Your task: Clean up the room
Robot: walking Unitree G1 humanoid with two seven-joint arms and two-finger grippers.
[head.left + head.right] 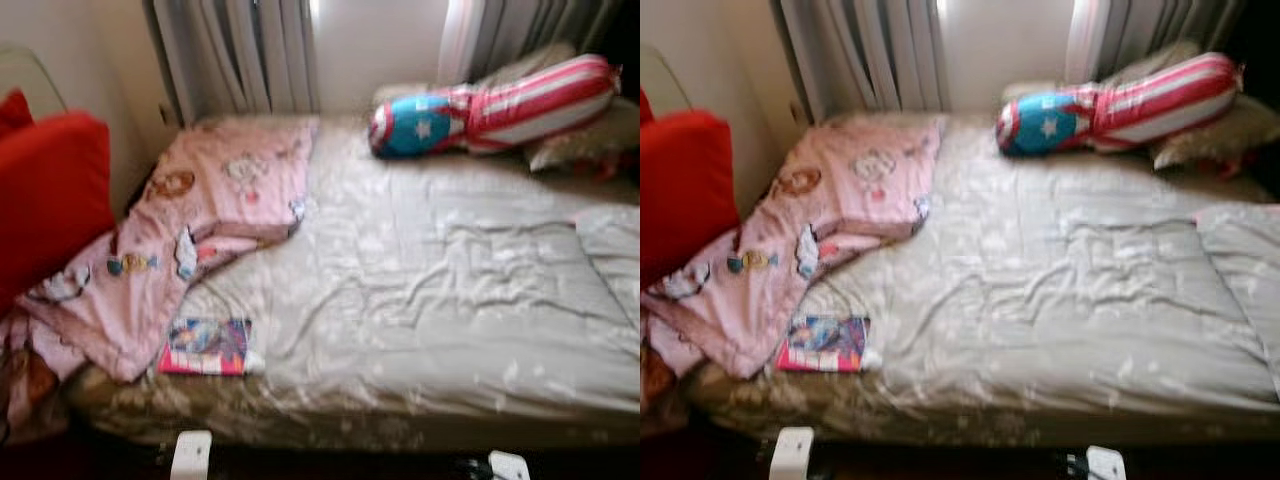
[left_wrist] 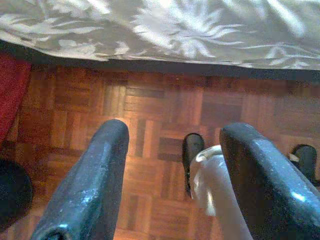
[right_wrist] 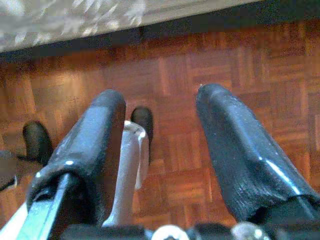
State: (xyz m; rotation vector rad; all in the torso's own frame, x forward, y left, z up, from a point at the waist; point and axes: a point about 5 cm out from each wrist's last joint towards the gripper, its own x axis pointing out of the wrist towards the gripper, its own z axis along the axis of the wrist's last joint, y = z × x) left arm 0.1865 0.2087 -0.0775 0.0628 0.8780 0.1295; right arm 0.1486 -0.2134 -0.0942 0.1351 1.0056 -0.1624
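Note:
A bed (image 1: 420, 290) with a rumpled grey cover lies before me. A pink cartoon-print blanket (image 1: 200, 220) is crumpled over its left side and hangs off the near left corner. A colourful book (image 1: 208, 347) lies flat near the front left edge. A red, white and blue bolster with a star (image 1: 490, 108) rests at the far right by the pillows. Both arms hang low over the wooden floor: my left gripper (image 2: 172, 150) is open and holds nothing, and my right gripper (image 3: 160, 115) is open with nothing between its fingers.
A red cushion (image 1: 45, 200) stands at the bed's left side. Grey curtains (image 1: 240, 55) and a bright window are behind the bed. Parquet floor (image 2: 150, 105) runs under the bed's edge. My arms show at the bottom edge.

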